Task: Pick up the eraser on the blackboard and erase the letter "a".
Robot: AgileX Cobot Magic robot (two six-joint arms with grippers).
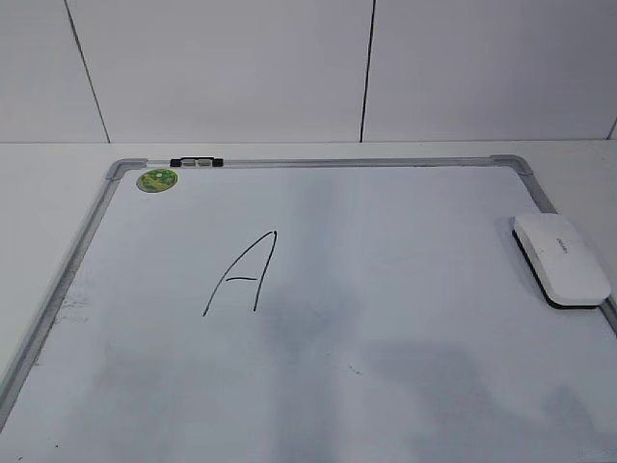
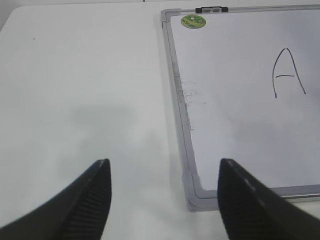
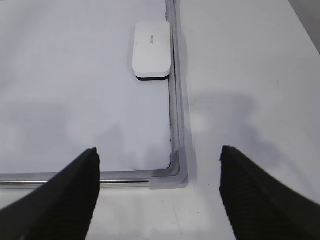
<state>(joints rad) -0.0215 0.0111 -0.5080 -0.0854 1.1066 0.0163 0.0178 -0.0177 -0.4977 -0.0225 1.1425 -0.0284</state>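
One eraser [image 1: 561, 258], lying flat on the whiteboard [image 1: 386, 386] at its 3 o'clock edge, long side against the grey frame; one drawn capital A [image 1: 241, 273] left of centre, open board between them. One green sticker [image 1: 157, 179] and one black clip [image 1: 195, 162] at the 11 o'clock corner. Left pincer [image 2: 165, 200] and right pincer [image 3: 159, 192] both gape wide, hold nothing, over the board's near corners with bare desk [image 2: 75, 100] outside.

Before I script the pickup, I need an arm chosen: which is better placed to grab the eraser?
Right. The eraser lies against the board's right frame, straight ahead of the open right gripper. The left gripper hovers off the board's left corner, likely a longer reach.
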